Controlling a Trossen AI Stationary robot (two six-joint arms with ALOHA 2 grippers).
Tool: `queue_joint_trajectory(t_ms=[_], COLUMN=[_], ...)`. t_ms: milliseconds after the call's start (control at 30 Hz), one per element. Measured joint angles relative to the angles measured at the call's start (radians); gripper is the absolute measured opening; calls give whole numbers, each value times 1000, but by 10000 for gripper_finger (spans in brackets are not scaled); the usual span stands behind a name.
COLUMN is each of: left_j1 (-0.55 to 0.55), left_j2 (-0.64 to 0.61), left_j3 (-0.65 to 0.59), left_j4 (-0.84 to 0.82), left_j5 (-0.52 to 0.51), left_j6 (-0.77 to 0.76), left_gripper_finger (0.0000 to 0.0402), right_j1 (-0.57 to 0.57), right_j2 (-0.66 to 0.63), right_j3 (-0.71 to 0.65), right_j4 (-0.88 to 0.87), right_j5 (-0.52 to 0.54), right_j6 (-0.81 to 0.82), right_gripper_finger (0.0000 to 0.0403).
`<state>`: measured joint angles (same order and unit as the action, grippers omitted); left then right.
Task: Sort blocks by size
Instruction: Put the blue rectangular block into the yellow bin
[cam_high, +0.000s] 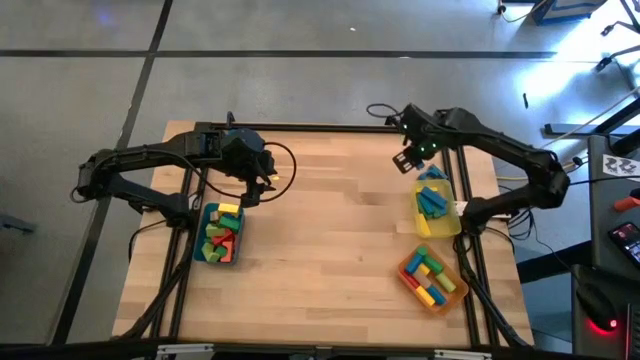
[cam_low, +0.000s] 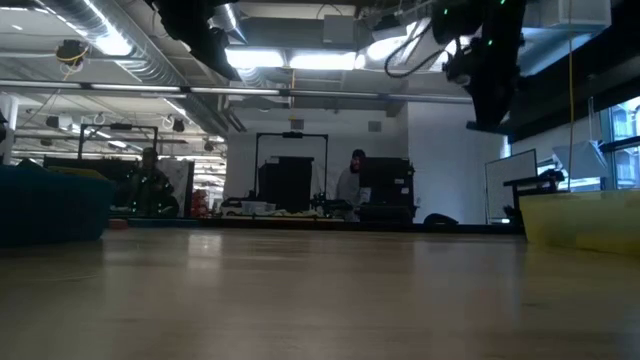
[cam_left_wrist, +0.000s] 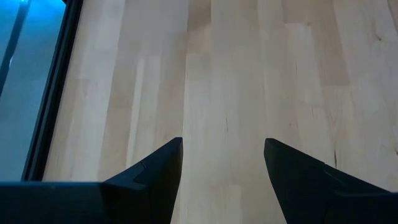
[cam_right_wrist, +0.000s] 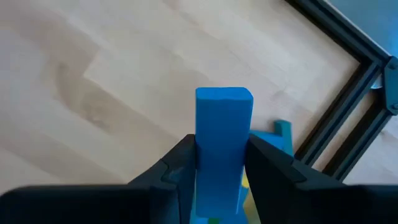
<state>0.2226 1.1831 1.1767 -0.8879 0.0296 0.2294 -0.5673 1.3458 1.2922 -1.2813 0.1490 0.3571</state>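
Note:
My right gripper (cam_right_wrist: 221, 163) is shut on a long blue block (cam_right_wrist: 224, 124). In the high view it (cam_high: 409, 160) hangs above the table's far right part, just beyond the yellow tray (cam_high: 452, 222), which holds several blue blocks (cam_high: 432, 200). My left gripper (cam_left_wrist: 222, 163) is open and empty above bare wood. In the high view it (cam_high: 256, 190) is just beyond the teal tray (cam_high: 203, 250), which holds red, green and yellow blocks (cam_high: 222, 234). An orange tray (cam_high: 408, 277) holds more mixed blocks (cam_high: 430, 278). My right gripper pinches the blue block's two long side faces (cam_right_wrist: 200, 149) between its two fingers. The block lies along the fingers, and its free end (cam_right_wrist: 224, 94) sticks out past the fingertips. It is lifted clear of the table.
The three trays stand on the wooden table (cam_high: 330, 230), teal at the left, yellow and orange at the right. Black frame rails (cam_right_wrist: 336, 118) run along the table's edges. In the low view the yellow tray (cam_low: 585, 220) shows at the right and the teal tray (cam_low: 50, 205) at the left.

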Motion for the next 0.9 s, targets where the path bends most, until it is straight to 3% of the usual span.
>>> queue_joint_trajectory(t_ms=[133,367,633,900], left_j1=[0,0,0,0], left_j2=[0,0,0,0], left_j3=[0,0,0,0], left_j4=[-3,-13,-10,8], left_j5=[0,0,0,0], left_j6=[-18,-21,-21,-21], left_gripper_finger=[211,211,211,211], right_j1=[72,145,151,150], right_j2=[-51,-173,-301,-329], right_j3=[-36,-252,-470,-547], right_j4=[-5,-1,5,65], right_j5=[0,-2,-38,-1], right_j6=[38,141,245,264], right_gripper_finger=[124,125,125,127])
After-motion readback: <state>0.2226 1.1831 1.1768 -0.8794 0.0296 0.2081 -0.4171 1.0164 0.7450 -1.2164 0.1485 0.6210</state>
